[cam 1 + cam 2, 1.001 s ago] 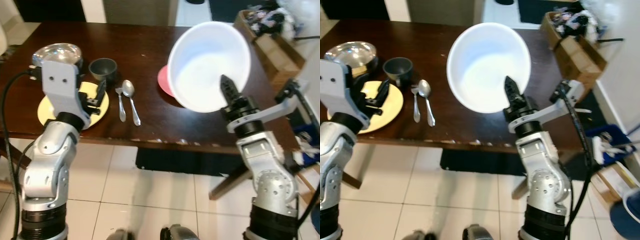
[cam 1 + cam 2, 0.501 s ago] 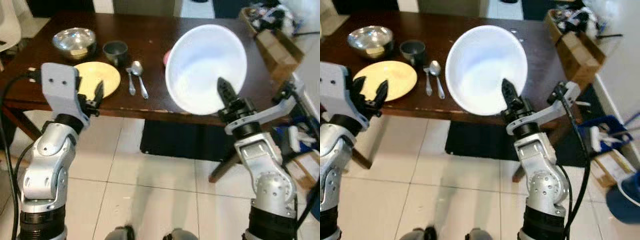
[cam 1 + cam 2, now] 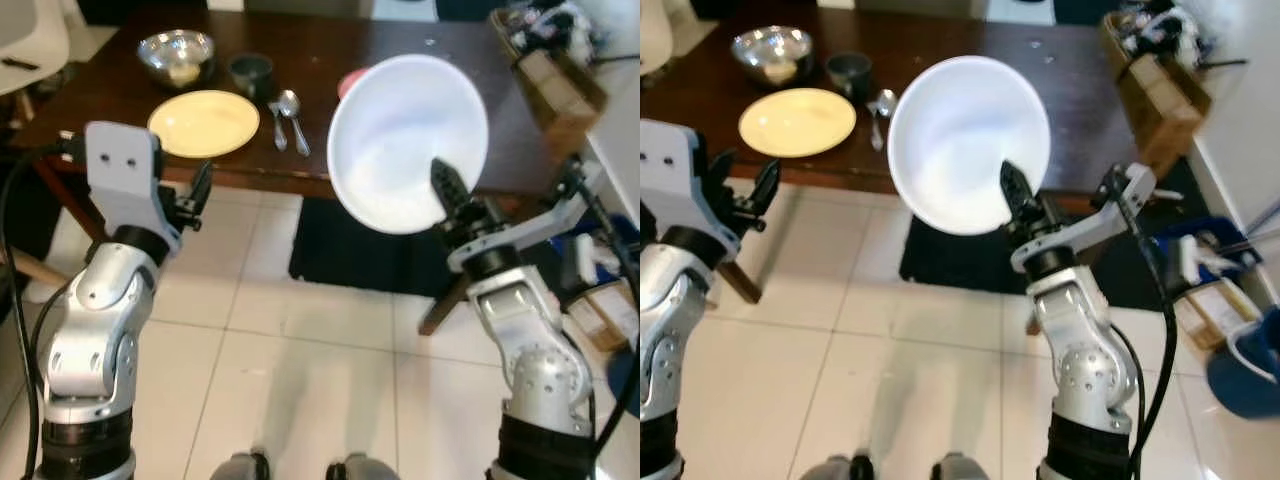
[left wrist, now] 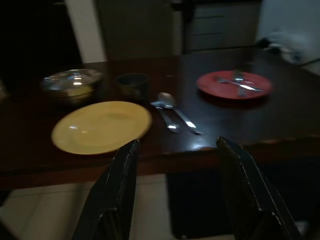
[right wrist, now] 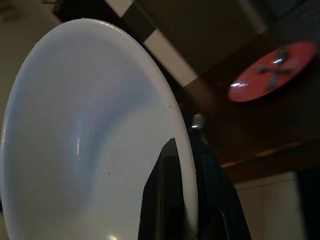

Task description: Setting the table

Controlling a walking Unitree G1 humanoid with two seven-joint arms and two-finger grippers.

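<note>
Both head views look steeply down over the desk (image 3: pixel 300 60) edge and tiled floor; both wrist views face the desk, sharing its red plate (image 4: pixel 234 84).

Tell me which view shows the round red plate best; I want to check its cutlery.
The left wrist view: the round red plate lies unobstructed, cutlery crossed on it. The right wrist view shows it small and blurred; in the eye views the large white bowl hides nearly all of it.

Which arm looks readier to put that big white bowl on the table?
The right. Its end effector already grips the white bowl by the rim, raised toward the table. The left end effector is open and holds nothing.
</note>
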